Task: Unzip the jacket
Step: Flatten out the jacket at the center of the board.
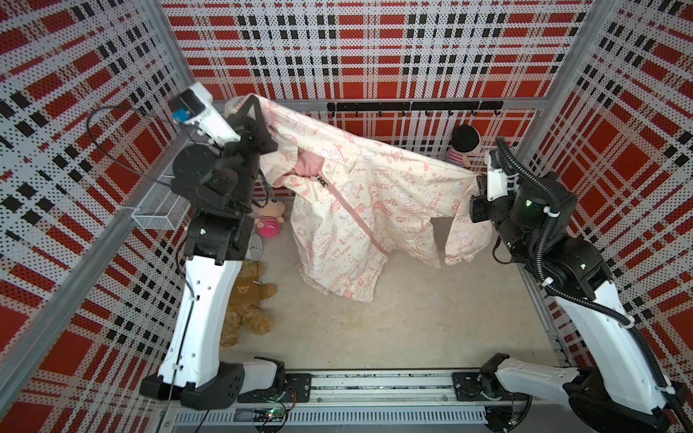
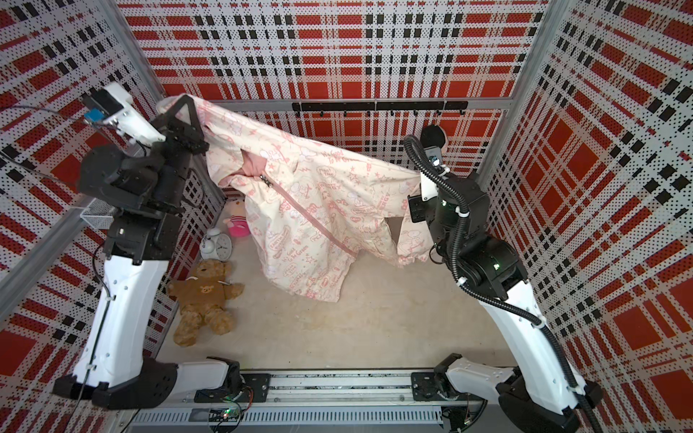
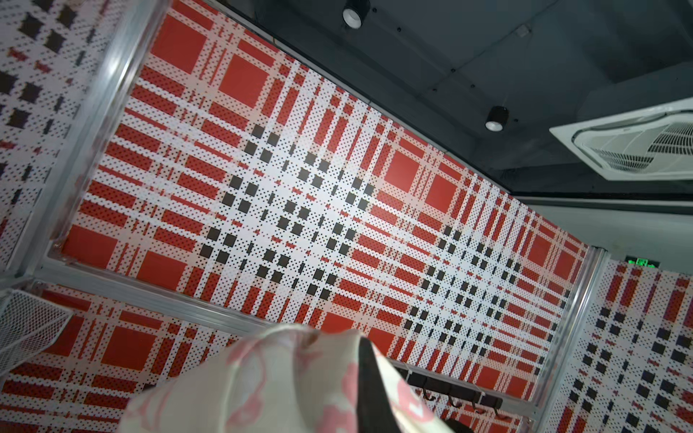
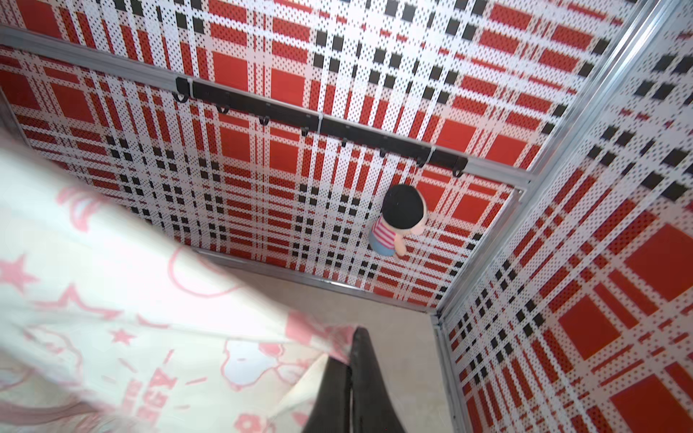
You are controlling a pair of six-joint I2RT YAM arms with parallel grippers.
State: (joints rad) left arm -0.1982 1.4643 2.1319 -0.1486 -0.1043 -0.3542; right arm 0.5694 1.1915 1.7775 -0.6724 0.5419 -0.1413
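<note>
I had the left gripper (image 1: 252, 100) clamped on a fold of the jacket (image 1: 360, 195), and the right gripper (image 1: 478, 179) pinched shut on the cloth at its other end. The jacket hung stretched between the two, sloping down from the left gripper to the right, its body drooping beneath them. The pink zipper (image 1: 352, 221) lay between the grippers, closed along what I could see, its slider (image 1: 320, 180) nearer the left gripper.

- The jacket (image 2: 318, 195) hangs stretched between both arms, above the desk (image 2: 375, 330).
- The left end effector (image 2: 183, 99) clamps its raised end; the right end effector (image 2: 417, 180) apparently pinches the lower end, fingertips hidden.
- Its pink zipper (image 2: 313, 219) is closed.
</note>
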